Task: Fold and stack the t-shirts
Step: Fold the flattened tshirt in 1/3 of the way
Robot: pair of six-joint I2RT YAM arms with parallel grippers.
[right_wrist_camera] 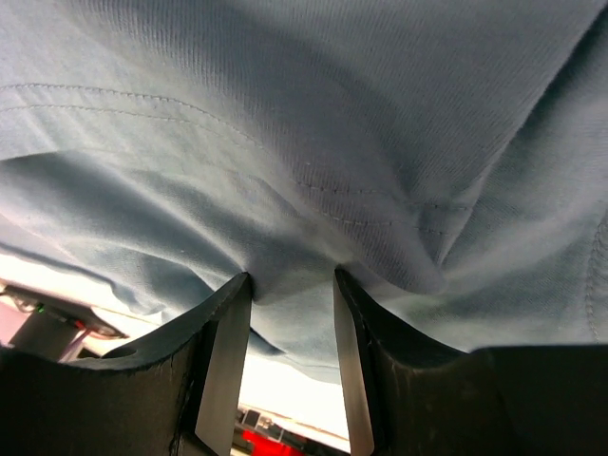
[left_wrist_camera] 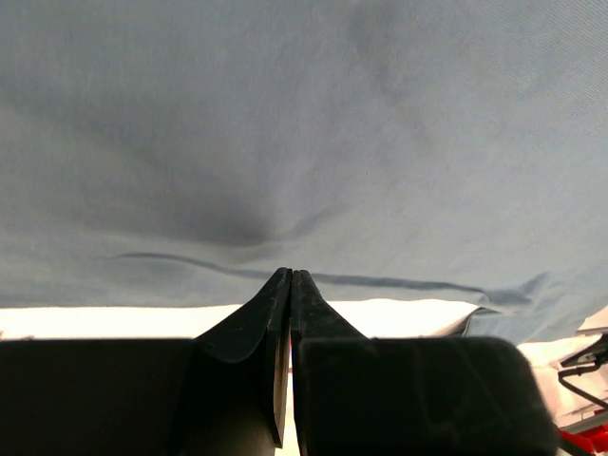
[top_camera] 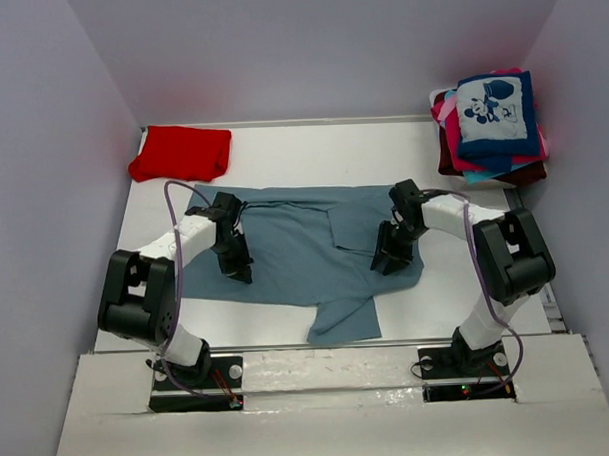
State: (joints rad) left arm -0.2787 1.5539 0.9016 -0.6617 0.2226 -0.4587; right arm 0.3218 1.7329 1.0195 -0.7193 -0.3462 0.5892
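The dusty grey-blue t-shirt (top_camera: 295,250) lies spread across the middle of the table, one part folded over near its centre and a sleeve hanging toward the near edge. My left gripper (top_camera: 236,266) stands on its left part. In the left wrist view the left gripper (left_wrist_camera: 290,274) is shut, tips touching a crease of the shirt (left_wrist_camera: 304,123), with no cloth visible between the jaws. My right gripper (top_camera: 387,259) stands on the shirt's right part. In the right wrist view the right gripper (right_wrist_camera: 292,276) is open, tips pressed into the shirt (right_wrist_camera: 285,114), cloth bulging between them.
A folded red t-shirt (top_camera: 180,152) lies at the back left. A stack of folded shirts (top_camera: 493,131), the navy mouse-print one on top, sits at the back right corner. Grey walls close in the table on three sides.
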